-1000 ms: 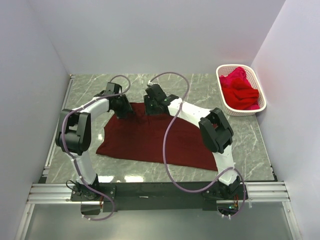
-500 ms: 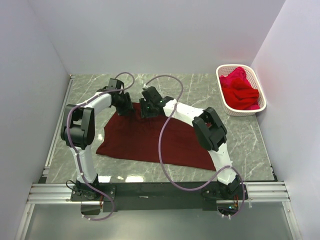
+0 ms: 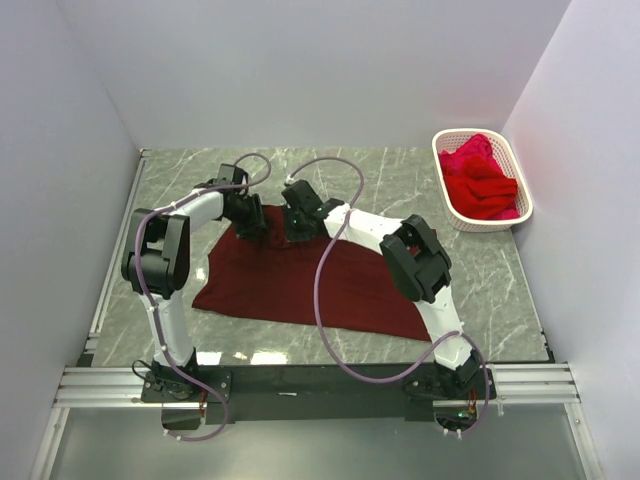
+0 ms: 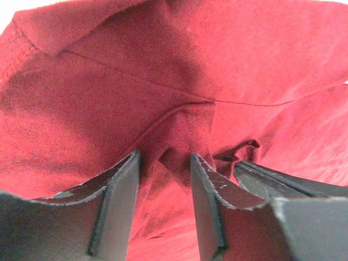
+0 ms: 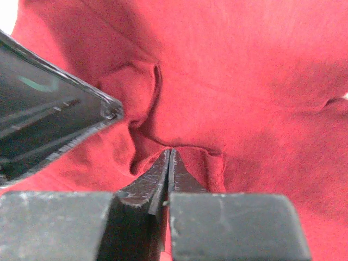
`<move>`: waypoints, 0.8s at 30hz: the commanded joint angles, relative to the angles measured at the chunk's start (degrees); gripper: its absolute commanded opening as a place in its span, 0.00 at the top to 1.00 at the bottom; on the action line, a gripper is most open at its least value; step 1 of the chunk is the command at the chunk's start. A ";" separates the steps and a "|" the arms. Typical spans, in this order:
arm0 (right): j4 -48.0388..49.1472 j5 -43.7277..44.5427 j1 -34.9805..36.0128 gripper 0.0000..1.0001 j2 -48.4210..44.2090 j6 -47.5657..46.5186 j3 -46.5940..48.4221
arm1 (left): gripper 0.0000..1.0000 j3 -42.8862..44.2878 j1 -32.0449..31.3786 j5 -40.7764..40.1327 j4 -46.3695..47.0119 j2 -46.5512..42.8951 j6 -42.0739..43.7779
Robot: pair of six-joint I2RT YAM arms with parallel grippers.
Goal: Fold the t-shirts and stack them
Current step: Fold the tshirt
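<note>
Trouble is brewing w/ the grips, I'm thinking. The right gripper (image 5: 169,155) is sitting w/ its fingers pressed together, tips buried in a pucker of the maroon t-shirt (image 3: 300,290), and it is looking like only a thin pinch of cloth is getting clamped. If that arm is pulling up from here, the pinch is prob. slipping out, or it is taking just the top layer and leaving the rest on the table (image 3: 400,180). The left gripper (image 4: 164,159) is standing w/ its fingers apart, a raised ridge of the same cloth btw. them, not yet squeezed. If it is closing off that ridge, the two sides are rising unevenly and the fold is going skewed. The two heads are also working just beside each other, so they are risking a bump, esp. w/ the cables (image 3: 318,290) looping round them.

Both arms are reaching out from the near edge and bending down onto the shirt's far hem, left of the table's middle, wrists angling toward each other. The shirt is lying spread flat across the middle of the table. The other red t-shirts (image 3: 480,185) are sitting heaped in the white basket (image 3: 438,160) at the far right corner.
</note>
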 commanded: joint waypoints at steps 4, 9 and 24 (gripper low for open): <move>2.88 1.03 1.40 1.00 -4.19 1.47 -4.37 | 0.61 -1.09 -0.64 0.09 0.70 -2.46 0.76; 5.16 3.23 1.49 1.00 -7.62 2.27 -8.94 | 0.83 -1.36 -1.70 0.09 0.52 -2.90 0.93; 3.41 8.59 0.44 0.73 -8.68 0.95 -6.14 | 0.99 -7.68 -6.00 -12.71 0.52 -15.29 3.04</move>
